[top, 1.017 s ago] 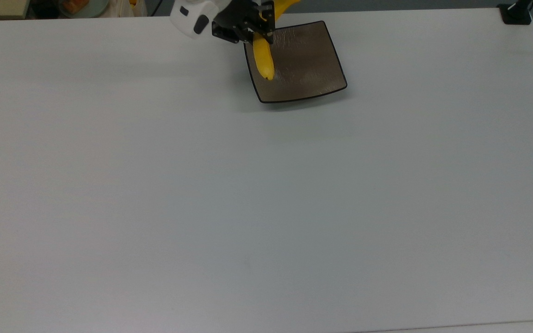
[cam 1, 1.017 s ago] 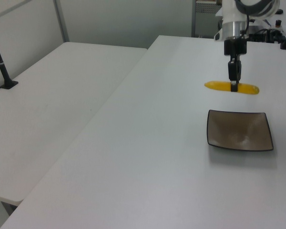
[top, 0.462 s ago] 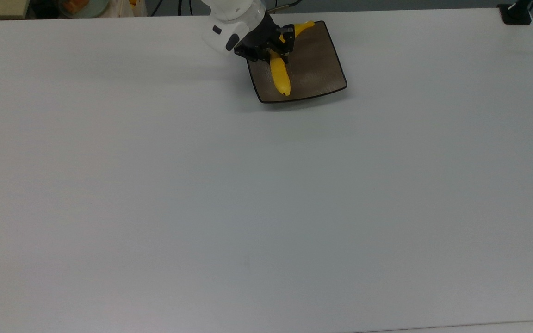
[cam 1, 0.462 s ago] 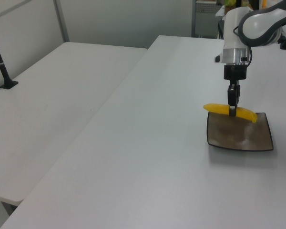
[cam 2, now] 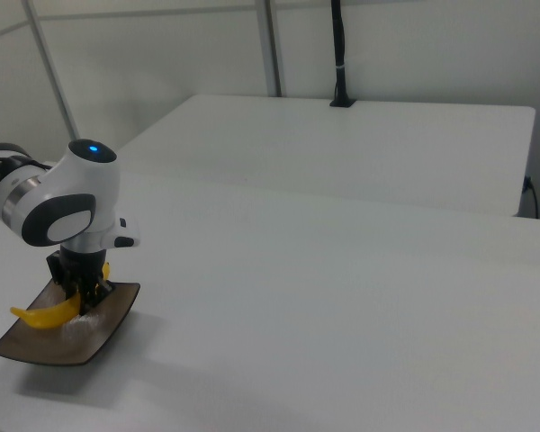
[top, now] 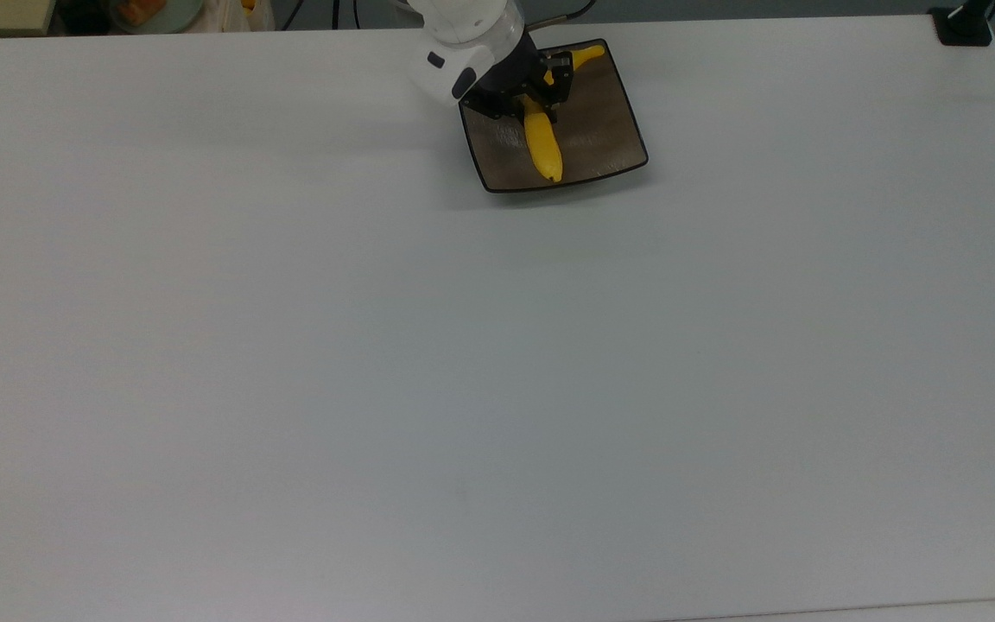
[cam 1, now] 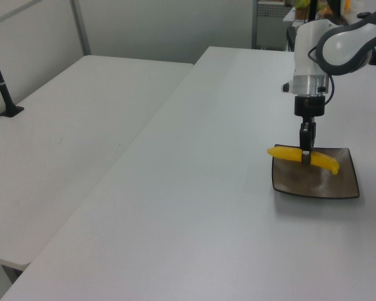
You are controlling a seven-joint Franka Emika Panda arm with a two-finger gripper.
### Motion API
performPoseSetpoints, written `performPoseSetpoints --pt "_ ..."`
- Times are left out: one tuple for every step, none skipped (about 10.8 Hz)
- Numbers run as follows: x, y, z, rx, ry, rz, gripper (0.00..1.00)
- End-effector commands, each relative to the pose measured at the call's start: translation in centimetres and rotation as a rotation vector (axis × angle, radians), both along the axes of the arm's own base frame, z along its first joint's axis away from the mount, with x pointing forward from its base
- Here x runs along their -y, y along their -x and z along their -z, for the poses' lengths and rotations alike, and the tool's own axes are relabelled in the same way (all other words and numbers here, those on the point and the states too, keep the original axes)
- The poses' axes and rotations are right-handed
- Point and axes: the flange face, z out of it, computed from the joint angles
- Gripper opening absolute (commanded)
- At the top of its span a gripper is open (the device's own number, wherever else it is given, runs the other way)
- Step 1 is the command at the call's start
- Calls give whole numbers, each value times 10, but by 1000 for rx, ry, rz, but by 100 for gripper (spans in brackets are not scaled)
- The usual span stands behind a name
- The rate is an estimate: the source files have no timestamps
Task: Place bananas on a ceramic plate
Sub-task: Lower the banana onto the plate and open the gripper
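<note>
top view: wide bare counter [top: 497, 389] spreads in the foreground; near its far edge sits the ceramic plate [top: 601, 130]. above the plate the claw [top: 535, 97] is clamped on the banana [top: 542, 147], held crosswise over the plate, tips near its rims.

Overhead plus two oblique flanks (opposing)

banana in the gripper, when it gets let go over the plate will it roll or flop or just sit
The banana probably keeps its shape: gripped at mid-length by the gripper, both ends stick out without drooping. Its curve makes rolling far unlikely. The plate looks glossy with upturned corners, so the banana may slide a little, yet likely stays inside.
</note>
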Motion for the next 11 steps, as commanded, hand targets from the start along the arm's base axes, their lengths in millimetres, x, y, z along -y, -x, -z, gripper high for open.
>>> performPoseSetpoints --pt "-8 6 13 18 4 33 0" --pt "-8 9 18 17 9 35 0" --pt "-13 12 21 14 11 23 0" --pt "-13 14 25 16 16 23 0" --pt "-13 15 26 18 17 27 0" --pt "-13 15 26 17 18 25 1" --pt "-13 15 26 17 17 26 2" --pt "-13 14 25 18 17 25 4" --pt "-13 14 25 17 16 29 14" --pt "-13 15 25 13 19 36 32" --pt "-13 14 24 13 19 32 51"
